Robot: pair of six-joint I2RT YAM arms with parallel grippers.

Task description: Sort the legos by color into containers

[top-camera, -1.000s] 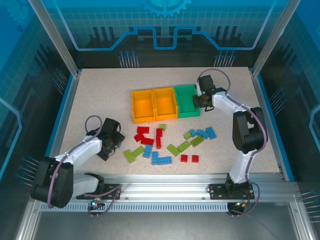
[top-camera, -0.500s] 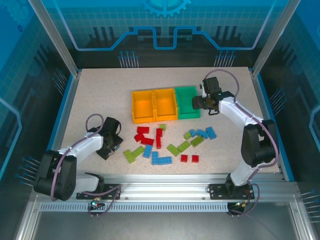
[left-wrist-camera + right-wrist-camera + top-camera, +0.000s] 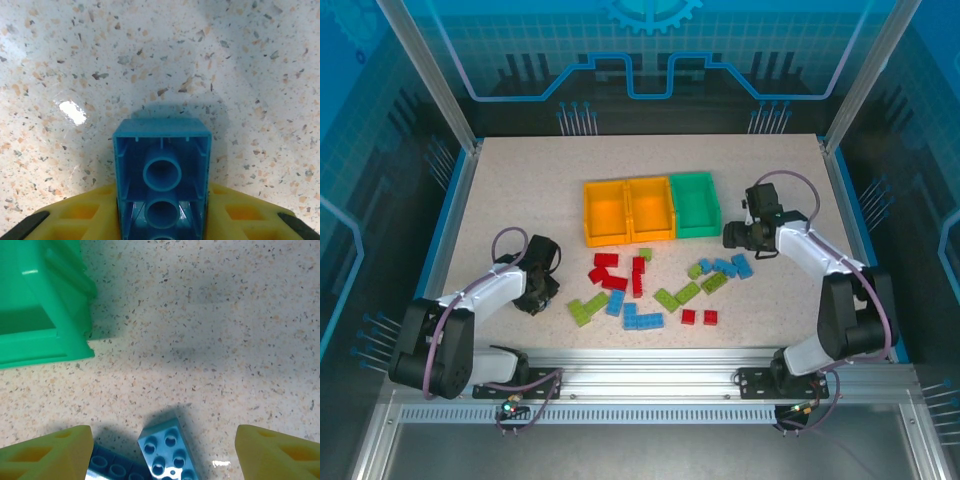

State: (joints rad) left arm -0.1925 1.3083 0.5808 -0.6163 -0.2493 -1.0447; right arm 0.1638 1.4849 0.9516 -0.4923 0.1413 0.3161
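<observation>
**Item 1: left gripper (image 3: 536,293).** We found it low over the table (image 3: 520,190), at the left edge of the loose legos (image 3: 640,285). Within the last second its jaws had gone from wide to clamped on a blue brick (image 3: 161,170). The brick sat end-on between the yellow fingers (image 3: 75,216), its underside tubes facing the wrist camera. We judged the pick made and the carry not begun. Whether the brick had left the table, we could not tell.

**Item 2: right gripper (image 3: 162,442).** A second earlier it stood shut over the green bin (image 3: 698,231). We now found it drawn back off the bin's right side, jaws spread wide and holding nothing. It hung above a pale brick (image 3: 167,452) and a dark brick (image 3: 116,466), both blue and touching each other on the table near the bin's corner. We read this as a pick being lined up. We could see nothing in the bin.

**Item 3: bins.** The green bin and two orange bins (image 3: 605,238) stood joined in a row beyond the pile.

**Item 4: remainder.** Red, green and blue legos lay scattered on the table near the bins. We judged most of the sort yet to do. The blue brick was likely bound for an orange bin, though which one we could not say.
</observation>
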